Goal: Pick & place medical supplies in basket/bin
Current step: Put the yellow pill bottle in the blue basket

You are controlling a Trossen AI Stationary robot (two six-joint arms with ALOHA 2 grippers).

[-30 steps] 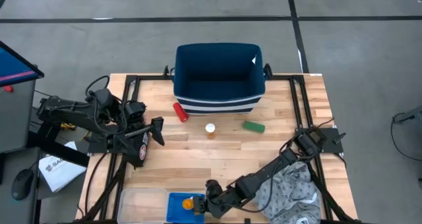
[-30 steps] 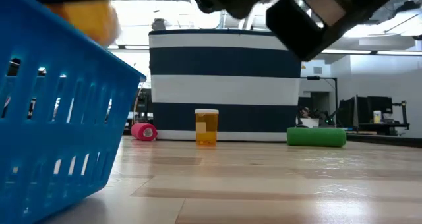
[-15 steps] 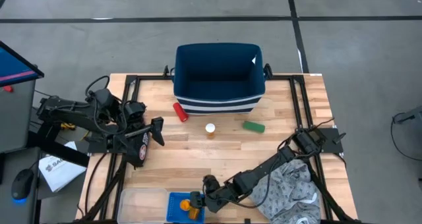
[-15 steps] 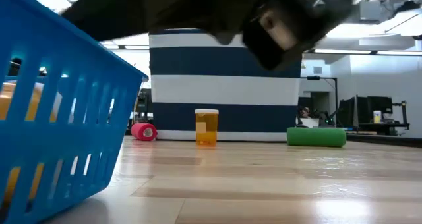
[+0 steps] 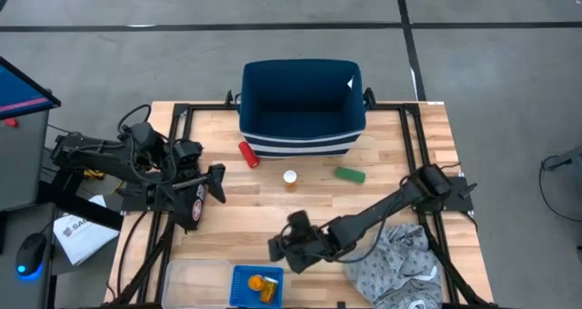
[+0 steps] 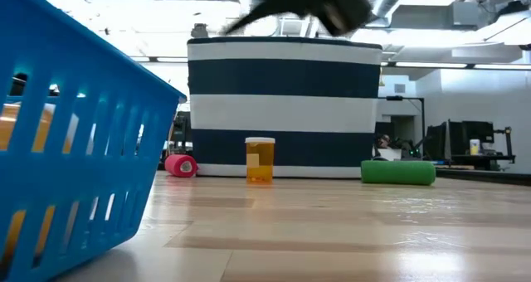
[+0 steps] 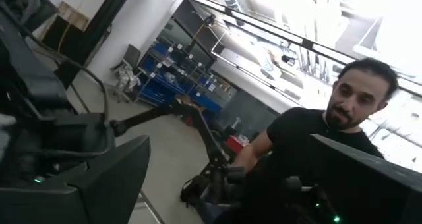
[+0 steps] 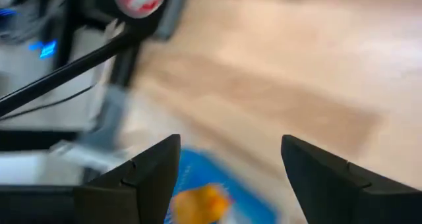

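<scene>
A bright-blue basket (image 5: 246, 284) stands at the table's near edge, and an orange pill bottle (image 5: 260, 282) lies inside it, showing through the slots (image 6: 20, 129). My right gripper (image 5: 276, 247) hovers open just beyond the basket's far side, nothing between its fingers (image 8: 231, 166). A white-capped orange bottle (image 5: 289, 178), a red cylinder (image 5: 248, 154) and a green oblong piece (image 5: 349, 174) rest on the wood in front of the navy striped tub (image 5: 302, 109). My left gripper (image 5: 216, 180) waits open at the table's left edge.
A clear flat tray (image 5: 195, 280) lies left of the basket. A crumpled grey cloth (image 5: 400, 264) lies at the near right corner. Bare wood stretches between the basket and the three items. A person (image 7: 310, 151) shows in the room beyond.
My right gripper has let go of the orange bottle, which has dropped from the basket's rim height to its bottom. The gripper has then risen, rolled its wrist and drawn back from over the basket toward the table's far edge.
</scene>
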